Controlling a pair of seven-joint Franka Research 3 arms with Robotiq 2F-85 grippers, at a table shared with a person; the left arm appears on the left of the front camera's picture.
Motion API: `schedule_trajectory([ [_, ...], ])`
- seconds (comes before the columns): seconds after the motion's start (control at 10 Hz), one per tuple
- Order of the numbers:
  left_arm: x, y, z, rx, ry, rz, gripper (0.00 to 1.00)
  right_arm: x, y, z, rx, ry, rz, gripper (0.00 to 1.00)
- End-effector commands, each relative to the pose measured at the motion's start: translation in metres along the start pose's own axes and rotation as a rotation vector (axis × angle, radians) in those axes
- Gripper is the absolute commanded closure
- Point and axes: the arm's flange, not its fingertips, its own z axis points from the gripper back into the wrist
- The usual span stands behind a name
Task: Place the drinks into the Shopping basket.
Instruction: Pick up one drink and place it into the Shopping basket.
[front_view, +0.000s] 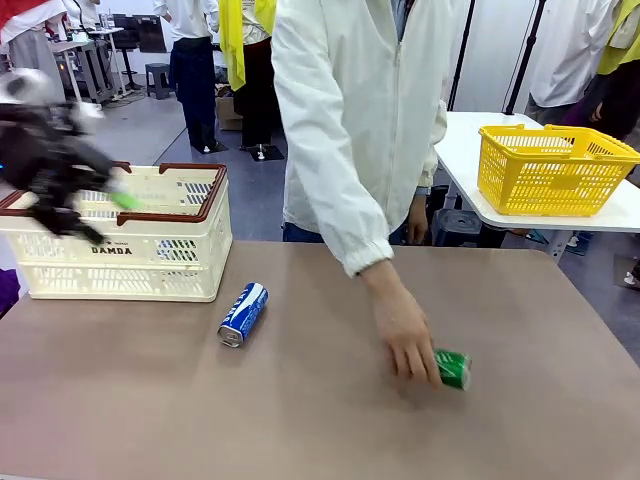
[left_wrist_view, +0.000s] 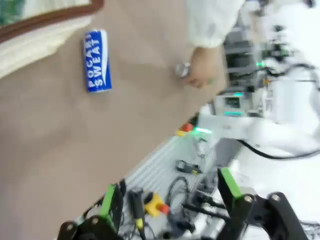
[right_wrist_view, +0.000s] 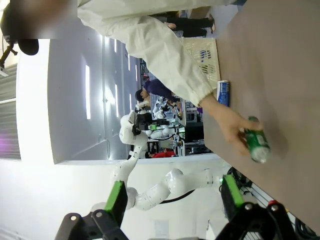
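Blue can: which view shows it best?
Left wrist view: the blue can lies unobstructed, white lettering readable. Front view shows it whole but smaller, near the Shopping basket; right wrist view, tiny beyond the person's hand.

Table (front_view: 300, 430) mostly bare: wide free stretch across the near half and the right side. Blue can (front_view: 243, 313) lies on its side just off the crate's front right corner, with free room all round it. Green can (front_view: 455, 369) blocked: person's hand (front_view: 403, 330) is on it, and the sleeve (front_view: 330, 160) slants down over the table's middle. Crate top is open from above; left pincer (front_view: 103, 216), jaws wide, hangs blurred at its left end. Yellow basket (front_view: 555, 170) on a separate side table (front_view: 470, 150), well apart.
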Motion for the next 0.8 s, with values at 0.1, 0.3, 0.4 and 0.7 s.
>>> schedule_trajectory([
  [0.1,-0.085,0.104,0.134,-0.336,-0.214,0.12,0.0,-0.001,0.004,0.001,0.0,0.009,-0.004,0.0],
  [0.3,-0.117,0.16,0.152,-0.488,-0.26,0.18,0.0,-0.001,0.004,0.001,0.0,0.009,-0.004,0.0],
  [0.4,-0.122,0.177,0.154,-0.543,-0.271,0.193,0.0,-0.001,0.004,0.001,0.0,0.009,-0.004,0.0],
  [0.7,-0.102,0.144,0.13,-0.46,-0.226,0.193,0.0,-0.001,0.004,0.001,0.0,0.009,-0.004,0.0],
])
